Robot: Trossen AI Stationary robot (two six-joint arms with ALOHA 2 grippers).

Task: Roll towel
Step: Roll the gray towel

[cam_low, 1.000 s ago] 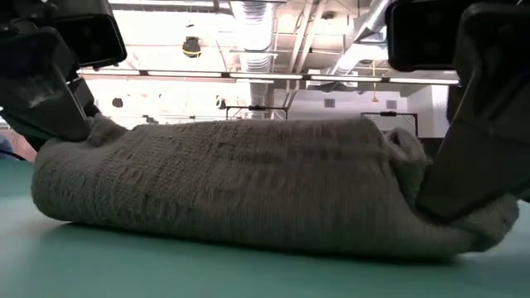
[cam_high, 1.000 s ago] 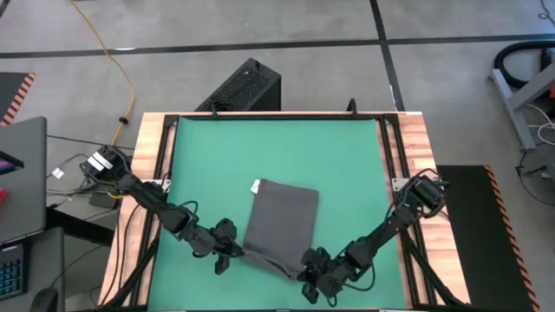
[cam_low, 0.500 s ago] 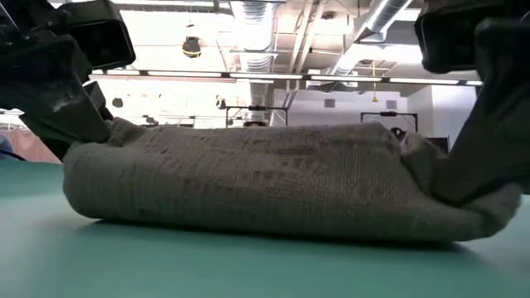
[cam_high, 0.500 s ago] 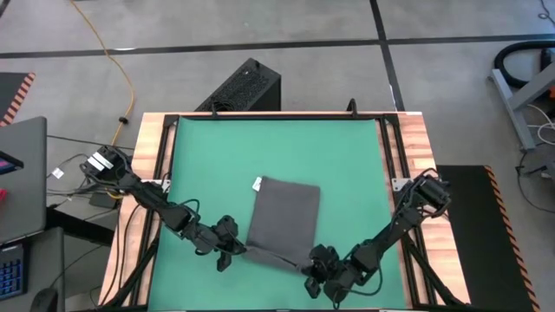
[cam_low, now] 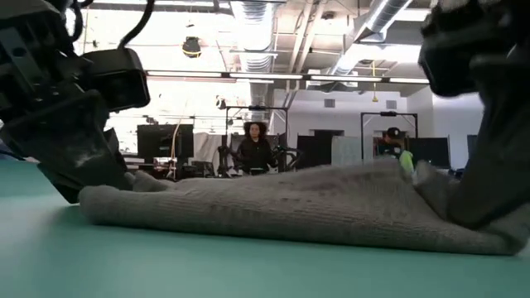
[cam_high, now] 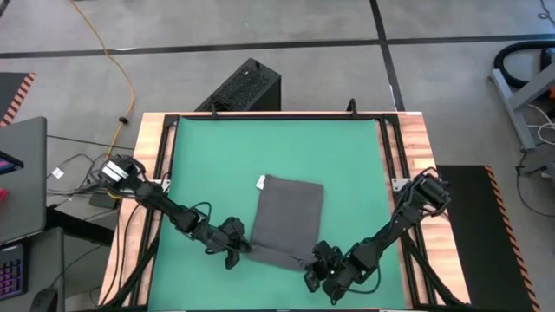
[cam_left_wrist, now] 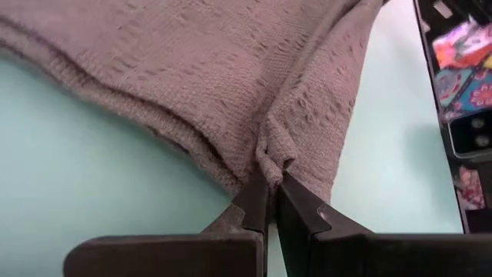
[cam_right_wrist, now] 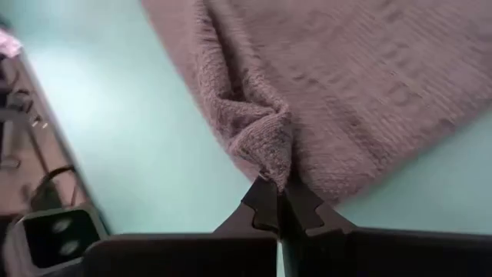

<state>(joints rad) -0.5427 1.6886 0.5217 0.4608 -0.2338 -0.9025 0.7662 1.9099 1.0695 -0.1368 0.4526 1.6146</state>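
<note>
high: towel (cam_high: 288,218) lower centre on green mat (cam_high: 277,147), white tag (cam_high: 260,182) at its upper-left corner; left pincer (cam_high: 240,250) and right pincer (cam_high: 312,264) at its bottom corners | low: towel spans frame centre | left wrist: pincer clamped on towel corner | right wrist: pincer pinched on towel fold
</note>
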